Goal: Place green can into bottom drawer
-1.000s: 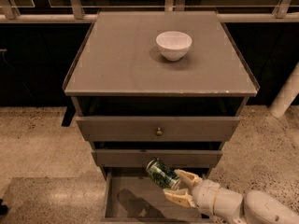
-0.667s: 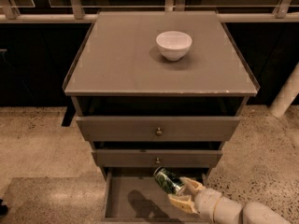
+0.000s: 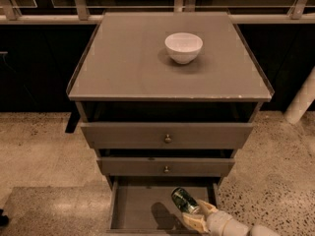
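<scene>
The green can (image 3: 184,200) is tilted, held in my gripper (image 3: 197,215), which reaches in from the lower right and is shut on its lower end. The can hangs a little above the floor of the pulled-out bottom drawer (image 3: 140,208), over the drawer's right half, and casts a shadow on the planks to its left. The arm's tan wrist runs off the bottom right edge of the view.
A white bowl (image 3: 183,47) stands on the cabinet top (image 3: 123,68). Two upper drawers with round knobs (image 3: 168,138) are partly pulled out above the bottom one. Speckled floor lies on both sides; a white post (image 3: 302,100) stands at the right.
My gripper has carried the can slightly to the right and lower, closer to the bottom drawer's floor. The bowl and drawers have not moved.
</scene>
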